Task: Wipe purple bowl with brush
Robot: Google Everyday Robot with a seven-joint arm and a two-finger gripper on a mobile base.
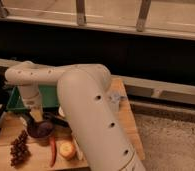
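The small dark purple bowl (41, 130) sits on the wooden table (128, 125) at the lower left. My gripper (32, 119) hangs from the pale arm (86, 115) and points down at the bowl's left rim, close above it. A dark, narrow thing (57, 120), perhaps the brush, reaches from the bowl's top toward the right. I cannot tell whether the gripper holds it. The arm hides the middle of the table.
A green rectangular tray (16, 98) stands behind the gripper. A grape bunch (19, 147), a red chili (53, 150) and a yellow-orange fruit (67, 149) lie in front of the bowl. A small grey-blue object (114, 97) lies at the table's back right. A dark wall and railing rise behind.
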